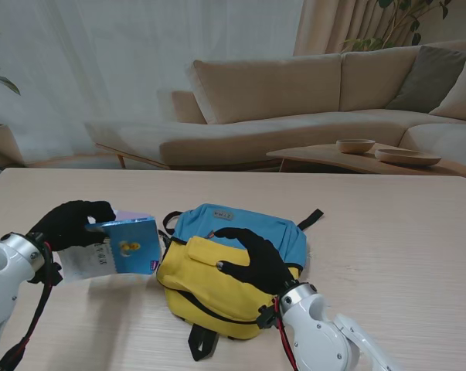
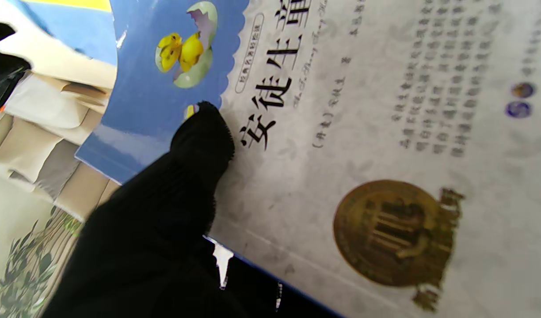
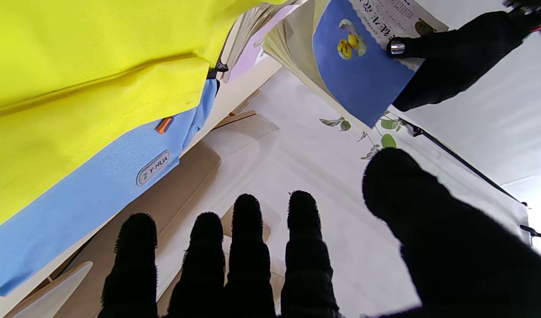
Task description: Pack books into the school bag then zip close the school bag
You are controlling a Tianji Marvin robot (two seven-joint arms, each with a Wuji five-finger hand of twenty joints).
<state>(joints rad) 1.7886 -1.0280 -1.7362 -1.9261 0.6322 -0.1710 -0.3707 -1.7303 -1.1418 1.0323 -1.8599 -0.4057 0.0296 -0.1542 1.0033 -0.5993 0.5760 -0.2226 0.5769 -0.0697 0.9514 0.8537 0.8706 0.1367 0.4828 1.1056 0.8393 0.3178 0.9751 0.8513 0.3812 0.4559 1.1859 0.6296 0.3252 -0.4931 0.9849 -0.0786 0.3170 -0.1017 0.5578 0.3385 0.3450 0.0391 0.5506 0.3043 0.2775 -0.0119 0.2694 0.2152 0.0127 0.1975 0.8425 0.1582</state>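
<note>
A blue and yellow school bag point(image 1: 231, 263) lies in the middle of the table, its yellow front pocket point(image 3: 76, 66) towards me. My left hand point(image 1: 69, 223) is shut on a book with a blue and white cover showing a yellow duckling point(image 1: 118, 249) point(image 2: 341, 110) point(image 3: 363, 66), held just left of the bag. A lilac book edge point(image 1: 134, 216) shows behind it. The thumb point(image 2: 195, 145) presses on the cover. My right hand point(image 1: 252, 259) rests over the bag's yellow top with fingers point(image 3: 248, 247) spread, holding nothing.
Black straps point(image 1: 310, 219) trail from the bag's far right, and another strap point(image 1: 202, 340) trails from its near side. Beyond the table's far edge stand a beige sofa point(image 1: 310, 100) and a low table with bowls point(image 1: 372, 151). Bare tabletop point(image 1: 387, 232) lies to the right.
</note>
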